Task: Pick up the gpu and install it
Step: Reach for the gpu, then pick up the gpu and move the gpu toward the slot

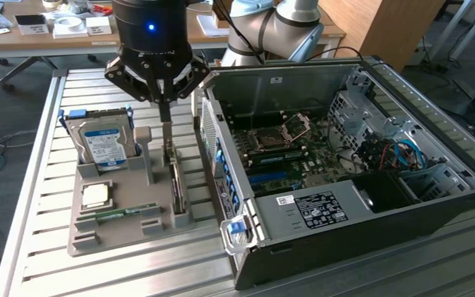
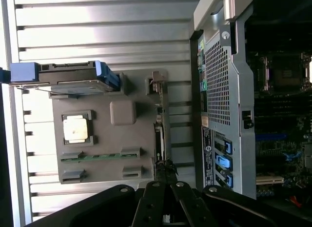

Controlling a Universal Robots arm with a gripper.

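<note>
Closed gripper (image 1: 165, 116) hangs over gpu (image 1: 174, 176) (hard drive (image 1: 104, 146) label illegible).

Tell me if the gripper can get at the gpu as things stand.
Likely yes: the gripper hangs right over the gpu, jaws apparently shut on its upper edge. The drive on one side and the case on the other leave it room.
</note>
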